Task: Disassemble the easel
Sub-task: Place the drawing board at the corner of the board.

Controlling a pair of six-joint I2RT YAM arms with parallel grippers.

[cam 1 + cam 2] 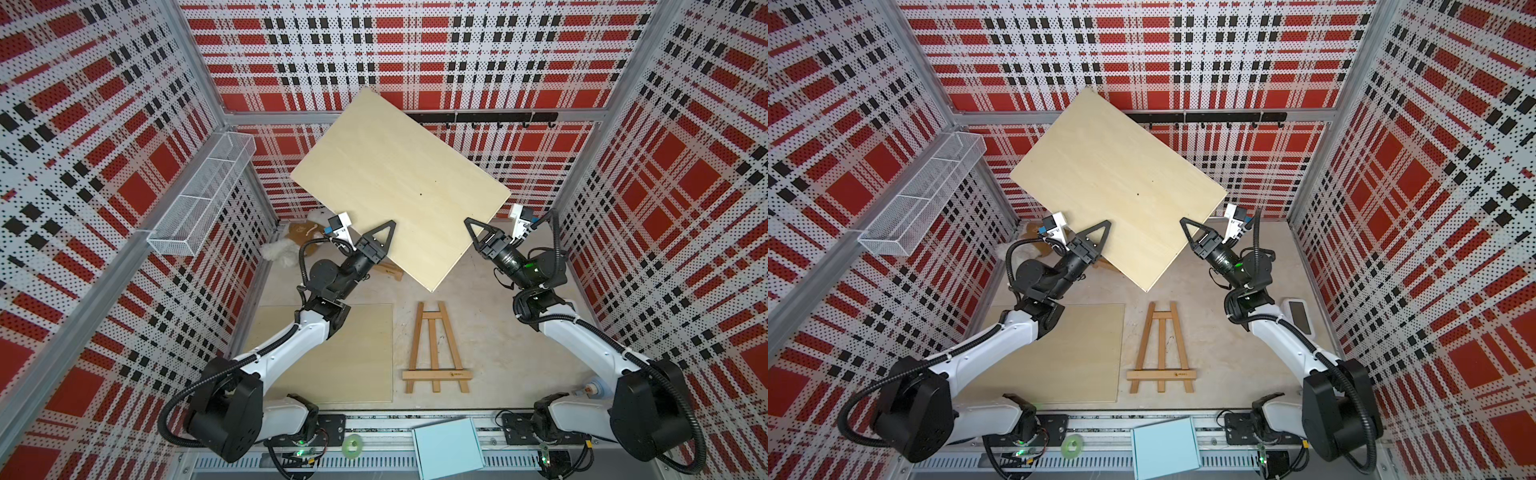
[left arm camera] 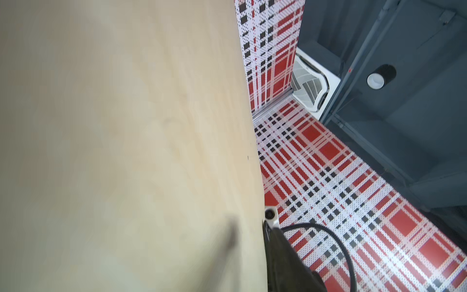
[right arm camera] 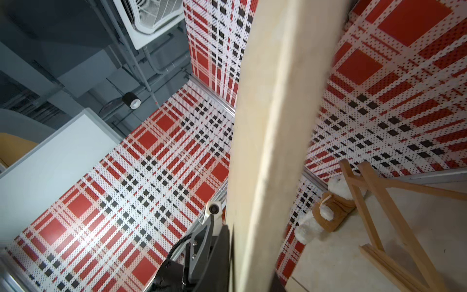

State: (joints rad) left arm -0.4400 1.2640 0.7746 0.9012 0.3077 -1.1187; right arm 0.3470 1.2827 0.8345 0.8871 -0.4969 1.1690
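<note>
Highest and closest, the board hangs tilted, clear of the easel, which stands on the table beneath it, below both sets of fingers. The right gripper pinches one board edge; whether the left gripper clamps the adjoining edge or stands loose I cannot tell. If loose, the wide panel could pivot about that single pinch, slip, and topple the easel.

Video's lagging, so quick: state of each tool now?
Left tool: on the pale rectangular plywood board; open or closed cannot be told.
Right tool: closed on that board.
</note>
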